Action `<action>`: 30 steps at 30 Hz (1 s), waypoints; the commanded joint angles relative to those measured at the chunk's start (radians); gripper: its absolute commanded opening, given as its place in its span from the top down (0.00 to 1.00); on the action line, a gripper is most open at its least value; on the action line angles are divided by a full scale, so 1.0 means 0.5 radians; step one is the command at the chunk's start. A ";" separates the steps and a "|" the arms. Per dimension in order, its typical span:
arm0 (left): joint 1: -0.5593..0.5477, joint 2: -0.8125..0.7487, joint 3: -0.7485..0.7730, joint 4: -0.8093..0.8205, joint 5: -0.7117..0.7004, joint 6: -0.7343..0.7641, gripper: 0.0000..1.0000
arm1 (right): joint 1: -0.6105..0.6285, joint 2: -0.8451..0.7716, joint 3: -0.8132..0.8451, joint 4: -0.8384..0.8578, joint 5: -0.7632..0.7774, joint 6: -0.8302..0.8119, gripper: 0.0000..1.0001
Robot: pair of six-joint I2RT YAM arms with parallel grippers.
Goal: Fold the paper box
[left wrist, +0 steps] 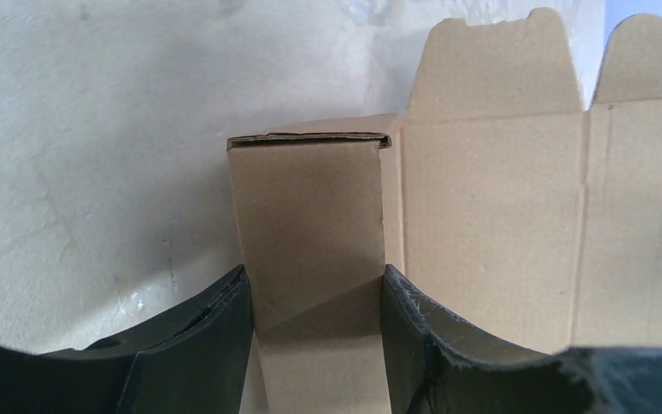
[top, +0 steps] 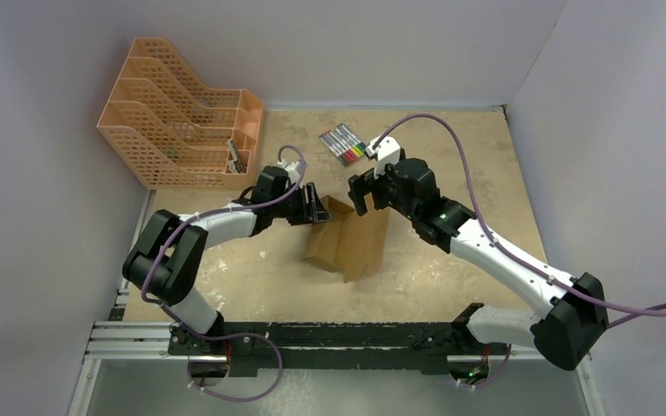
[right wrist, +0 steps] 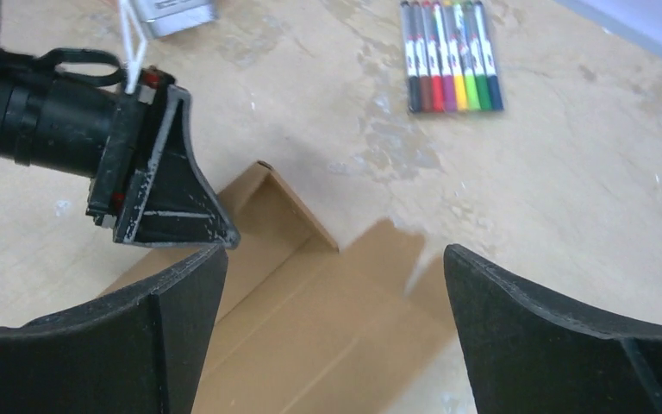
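The paper box (top: 347, 243) is brown cardboard, partly folded, and stands on the table between the two arms. My left gripper (top: 312, 208) is half open around a narrow folded panel at the box's left end. In the left wrist view that gripper (left wrist: 317, 293) has one finger against each side of the panel, with the box's wall and rounded tabs (left wrist: 491, 216) to the right. My right gripper (top: 360, 192) hovers open above the box's far edge. In the right wrist view this gripper (right wrist: 334, 254) has its jaws wide apart with nothing held; the box (right wrist: 310, 319) lies below and the left gripper's finger (right wrist: 172, 207) is at the left.
An orange mesh file rack (top: 182, 117) stands at the back left. A row of coloured markers (top: 344, 143) lies at the back middle of the table, and the right wrist view shows these markers (right wrist: 451, 53) at the top. Grey walls enclose the table.
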 commanded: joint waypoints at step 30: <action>-0.292 -0.960 -0.887 0.320 -1.112 -1.053 0.42 | 0.021 0.212 0.753 -1.251 0.088 1.092 0.07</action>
